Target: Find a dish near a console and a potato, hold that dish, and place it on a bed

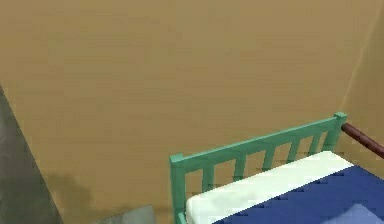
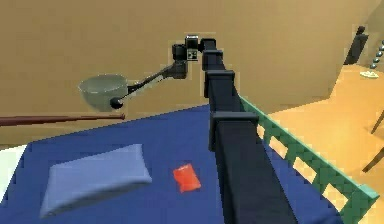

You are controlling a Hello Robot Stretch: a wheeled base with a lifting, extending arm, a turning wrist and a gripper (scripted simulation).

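- Ochre wall (image 2: 60, 40) backs the dish (image 2: 103, 92), a grey-green bowl hanging in the air over the far edge of the bed (image 2: 140, 135), clear of it.
- The hand (image 2: 124, 99) grasps the dish at its near side, and its thin fingers run back to the arm (image 2: 232, 120), which reaches across the bed.
- A dark red bar (image 2: 50, 119) runs just under the dish.
- On the blue bed lie a blue pillow (image 2: 95, 180) and a small red thing (image 2: 187, 178) beside the arm.
- A green rail (image 2: 305, 160) bounds the bed at the arm side view's right.
- In the forward view, a white sheet (image 1: 270, 185) lies in front of green slats.
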